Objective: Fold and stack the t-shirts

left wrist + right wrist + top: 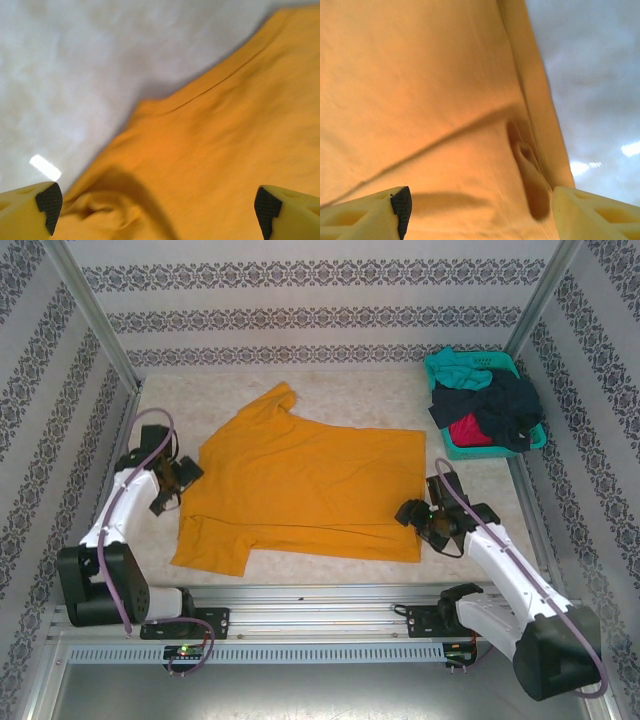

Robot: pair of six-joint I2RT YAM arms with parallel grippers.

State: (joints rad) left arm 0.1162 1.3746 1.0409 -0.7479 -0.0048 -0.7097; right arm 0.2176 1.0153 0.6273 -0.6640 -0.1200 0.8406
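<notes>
Because nothing is clamped yet, bench (330, 390): risk is drag, since cloth hauled flat across the pale top would bunch rather than fold; bare strips show along far edge and left edge
orange-yellow t-shirt (300, 485): risk is a skewed fold if the two arms lift unevenly, as they stand at opposite ends of it; lies spread mid-bench, one sleeve toward far edge, other toward near left corner, hem toward right edge; its near side runs close to near edge, so a tug that way could slide it onto the rail (320, 595)
basket (462, 451): far right corner, well apart from left gripper but close to right one
other t-shirts (495, 405): teal, dark navy and red heaped in basket; navy one drapes over the rim, so pulling one out may spill the rest
left gripper (157, 205): jaws wide apart, nothing held; over shirt's left end, just inside cloth edge, seam (215, 85) ahead of it; may catch top layer only
right gripper (480, 207): jaws wide apart, nothing held; over shirt's near right corner, hem band (535, 90) running toward its right finger
pucker (530, 165): in the hem, just beside right finger; closing on it would set a wrinkle into the fold
bunch (100, 212): small gather near left finger, same hazard
</notes>
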